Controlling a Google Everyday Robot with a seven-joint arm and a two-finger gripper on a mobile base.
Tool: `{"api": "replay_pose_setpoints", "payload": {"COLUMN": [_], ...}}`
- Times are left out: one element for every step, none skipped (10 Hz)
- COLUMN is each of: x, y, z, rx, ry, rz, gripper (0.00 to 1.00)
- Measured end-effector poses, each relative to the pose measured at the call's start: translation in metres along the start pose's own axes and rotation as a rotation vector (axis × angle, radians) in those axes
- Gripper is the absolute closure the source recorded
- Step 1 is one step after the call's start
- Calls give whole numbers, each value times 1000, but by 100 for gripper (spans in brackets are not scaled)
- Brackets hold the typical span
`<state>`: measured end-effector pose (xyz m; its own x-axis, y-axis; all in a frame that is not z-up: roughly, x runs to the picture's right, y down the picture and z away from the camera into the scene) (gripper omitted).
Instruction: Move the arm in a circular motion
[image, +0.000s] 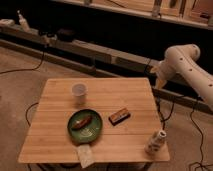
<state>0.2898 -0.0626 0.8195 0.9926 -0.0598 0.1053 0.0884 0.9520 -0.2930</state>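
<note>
**Gripper off the far right corner of the table**

Gripper (159, 81): at the slim lower tip of the arm (187, 62), just beyond the far right corner of the wooden table (55, 131), apart from the tabletop and from every item on it. Wide or narrow: cannot tell from this view.

Arm: thick, white and smooth, marked with small dark dots. Enters from the right edge of the view, climbs to a rounded joint at upper right, then bends down and leftward toward the table corner, narrowing on the way. Lies wholly to the right of the tabletop, in front of the long pale ledge (100, 51) that runs behind the table.

Nearest item on the table: white bottle (155, 142), standing near the front right corner, well apart from the gripper.

Further left: brown rectangular bar (119, 116), lying flat and at an angle about mid-table, just to the right of the green plate (100, 127).

On the plate: a reddish-brown piece of food (81, 121), with something paler beside it, too unclear to name.

Behind the plate, toward the far left: white cup (79, 92), upright, near the plate but not touching it.

At the front edge, just below the plate: pale flat packet (86, 156), partly over the table's edge.
</note>
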Motion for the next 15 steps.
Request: {"api": "replay_pose_setpoints", "payload": {"x": [-13, -27, -45, -64, -93, -124, -154, -180, -204, -220, -237, -254, -265, -277, -290], "y": [-16, -27, -37, -43, -47, -49, -46, -42, -32, -19, 3, 27, 46, 66, 89], "z": [2, 2, 1, -1, -4, -7, -11, -15, -16, -14, -9, -5, -3, -5, -10], "rx": [-2, -6, -10, -11, -9, 0, 5, 7, -6, -24, -51, -78, -95, -104, -102], "ry": [0, -9, -27, -50, -89, -137, -184, -224, -255, -269, -278, -280, -277, -275, -273], "rz": [-16, -28, -45, -67, -112, -164, -217, -260, -294, -318, -347, -394, -439, -489, -555], "gripper": [35, 35, 35, 35, 35, 35, 35, 35, 35, 35, 35, 35, 35, 35, 35]}}
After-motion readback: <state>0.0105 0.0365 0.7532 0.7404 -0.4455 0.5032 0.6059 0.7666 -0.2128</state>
